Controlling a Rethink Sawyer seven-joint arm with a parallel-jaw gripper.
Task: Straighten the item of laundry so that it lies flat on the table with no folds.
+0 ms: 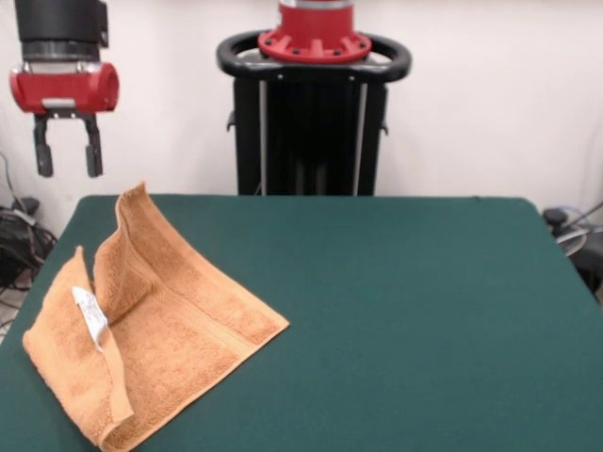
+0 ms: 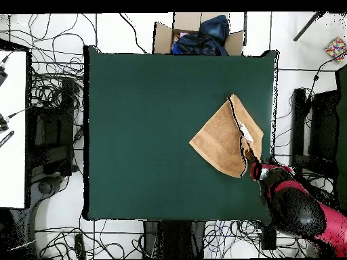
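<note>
Nearest the front of the table [image 1: 396, 311], at its left corner in the front view, lies the towel [image 1: 160, 339], and it is far from flat. One broad part rests on the green top and runs out to a point toward the middle. The left edge is turned up and doubled over itself, with the white label [image 1: 89, 315] showing on the raised fold. Behind that, a flap stands up in a ridge toward the table's far left edge.

Above and just beyond that standing flap hangs the gripper [image 1: 67, 155], clear of the cloth, its two dark fingers [image 1: 42, 151] spread apart with nothing between them. From overhead, the towel [image 2: 227, 139] sits close to one side edge of the table [image 2: 149, 122], and the gripper [image 2: 256, 168] is at the towel's corner nearest the robot.

To my eye the job is at the stage between grasps: the cloth is part opened, not spread. The next move seems to call for coming down on the raised flap or the folded edge, pinching one layer only, and drawing it outward until the fold rolls open.
</note>
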